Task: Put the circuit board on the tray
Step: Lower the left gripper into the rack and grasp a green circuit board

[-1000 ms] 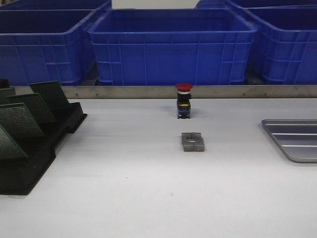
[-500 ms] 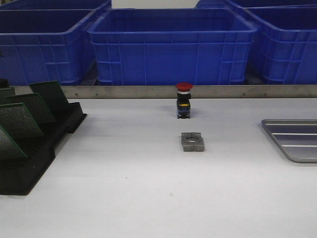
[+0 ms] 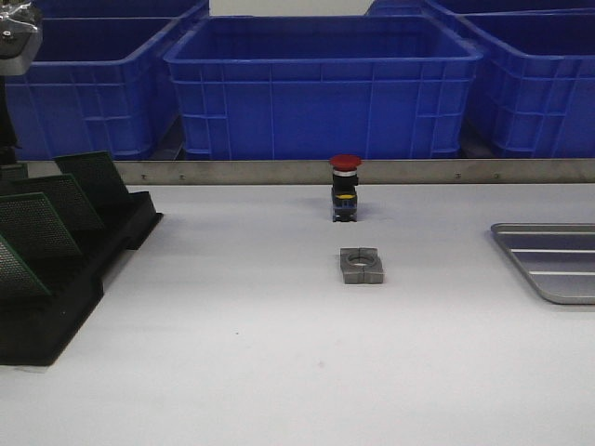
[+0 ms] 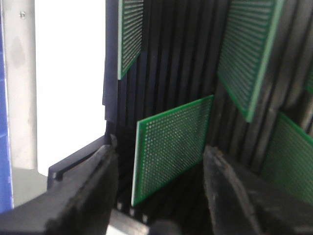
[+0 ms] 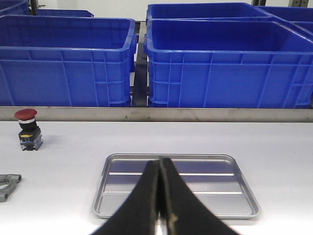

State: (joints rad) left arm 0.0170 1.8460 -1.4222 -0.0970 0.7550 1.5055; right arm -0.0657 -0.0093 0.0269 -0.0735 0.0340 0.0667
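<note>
Green circuit boards (image 3: 37,223) fill black rack (image 3: 56,316).

Looking like a factory or assembly workshop: blue plastic crates (image 3: 323,85) sitting along the far edge, slotted black rack (image 3: 65,269) holding circuit boards (image 3: 37,224) left.

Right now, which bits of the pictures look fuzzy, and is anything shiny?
Left wrist view: the left gripper is blurred, the circuit board sharper. Right wrist view: the tray gleams pale; the right gripper is soft. Front view: even light, faint shadows.
</note>
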